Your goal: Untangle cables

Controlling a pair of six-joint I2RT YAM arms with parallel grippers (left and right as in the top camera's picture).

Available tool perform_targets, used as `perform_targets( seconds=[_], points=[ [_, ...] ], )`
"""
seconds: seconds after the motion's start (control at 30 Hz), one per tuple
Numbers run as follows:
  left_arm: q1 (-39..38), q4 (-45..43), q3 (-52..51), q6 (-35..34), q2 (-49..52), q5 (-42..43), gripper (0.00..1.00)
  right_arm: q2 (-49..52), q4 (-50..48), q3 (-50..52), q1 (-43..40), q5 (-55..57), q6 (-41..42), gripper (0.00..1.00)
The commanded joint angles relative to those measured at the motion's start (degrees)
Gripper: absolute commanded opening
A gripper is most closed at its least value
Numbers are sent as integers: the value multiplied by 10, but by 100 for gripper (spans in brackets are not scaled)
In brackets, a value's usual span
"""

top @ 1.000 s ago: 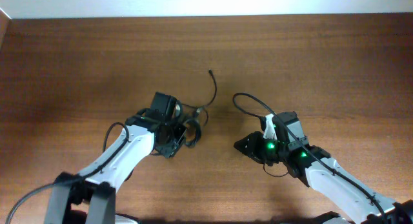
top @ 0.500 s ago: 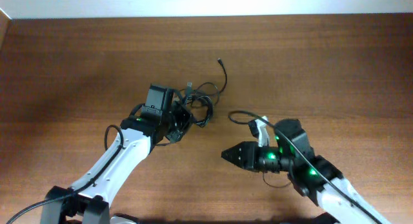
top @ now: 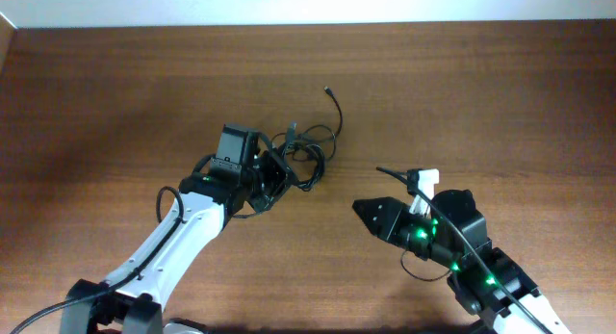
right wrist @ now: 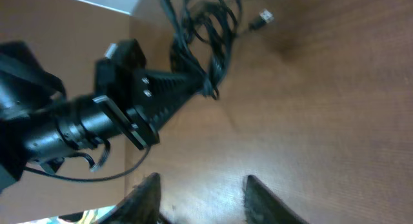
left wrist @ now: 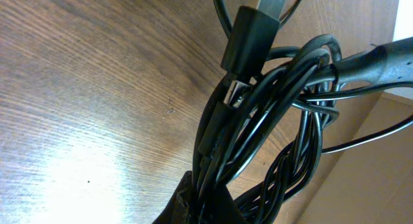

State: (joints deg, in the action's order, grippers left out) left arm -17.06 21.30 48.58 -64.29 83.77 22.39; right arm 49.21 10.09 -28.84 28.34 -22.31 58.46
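Cables: the cables sit as one knotted bundle around the middle of the bench, with a loose end curling toward the far edge. The part of the bundle in your left tool is held up off the wood.

Left tool: your left tool is clamped tight on the bundle. Its own camera shows several strands running together into the pinch, with a dark plug wedged among them.

Right tool: your right tool has its fingers spread with nothing between them. It sits well apart from the bundle, toward the right and near edges.

Risk, whole-bundle grip: the left tool seems to hold many strands at once, so pulling from there would likely drag the knot along and not loosen it.

Risk, tightening: if you draw one strand with the right tool while the others are pinned, the twisted loops could cinch harder.

Risk, plug snag: the plug could catch in a loop and jam.

Risk, missed pick: the strands are far thinner than the fingers, so your right tool may close on two, or on none.

Containers: none in any view. The cables are on or over bare wood.
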Motion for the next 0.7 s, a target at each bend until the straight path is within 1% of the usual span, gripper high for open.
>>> perform_targets(
  seconds=[0.0, 0.07, 0.13, 0.17, 0.23, 0.27, 0.3, 0.37, 0.4, 0.47, 0.6, 0.67],
  points=[
    [3, -13, 9, 9, -16, 12, 0, 14, -29, -3, 2, 18, 5, 23],
    [3, -14, 9, 5, -16, 23, 0, 23, -29, -3, 2, 18, 5, 34],
    [3, -13, 9, 5, -16, 23, 0, 35, -29, -3, 2, 20, 5, 42],
    [3, -14, 9, 4, -16, 23, 0, 45, -34, -3, 2, 20, 5, 44],
    [3, -13, 9, -26, -16, 23, 0, 64, -48, -3, 2, 5, 6, 45],
    [3, -13, 9, -38, -16, 23, 0, 76, -64, -3, 2, -11, 6, 47],
    [3, -13, 9, -41, -16, 22, 0, 85, -80, -3, 2, -23, 10, 47],
    [3, -13, 9, -53, -16, 20, 0, 118, -102, -3, 2, -26, 67, 47],
    [3, -13, 9, -71, -16, 21, 0, 133, -115, -3, 2, -26, 70, 47],
    [3, -12, 9, -102, -16, 23, 0, 163, -144, -3, 6, -25, 69, 47],
    [3, -11, 9, -168, -16, 23, 0, 234, -250, -3, 32, -25, 30, 47],
    [3, -11, 9, -175, -16, 23, 0, 260, -287, -3, 45, -18, 30, 46]
  ],
)
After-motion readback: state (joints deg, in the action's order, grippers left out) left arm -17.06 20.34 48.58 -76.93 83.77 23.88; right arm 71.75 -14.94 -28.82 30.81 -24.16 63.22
